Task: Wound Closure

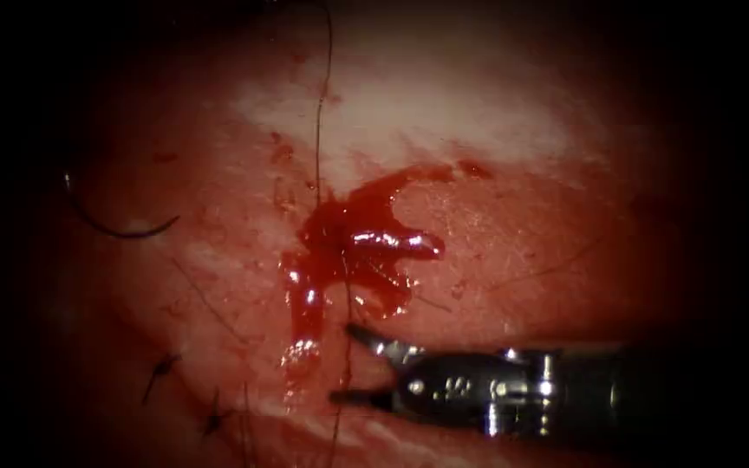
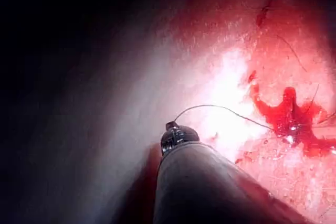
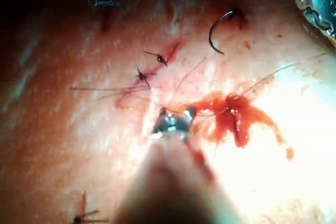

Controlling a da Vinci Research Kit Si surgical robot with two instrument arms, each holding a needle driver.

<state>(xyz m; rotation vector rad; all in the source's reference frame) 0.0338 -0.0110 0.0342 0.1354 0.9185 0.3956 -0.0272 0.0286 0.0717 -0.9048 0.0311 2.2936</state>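
lying free on the tissue (image 1: 513,243) left of the cut, your needle (image 1: 114,227) is unheld; your right pincer (image 1: 350,364) gapes around the thread (image 1: 317,130), gripping nothing.

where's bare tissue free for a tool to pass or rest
Free: the pale patch of tissue above the red fluid, right of the dark thread. Also between the curved steel needle, lying loose at left, and the fluid. Crowded: below the fluid, where the right tool straddles thread with open jaws, beside knotted stitches.
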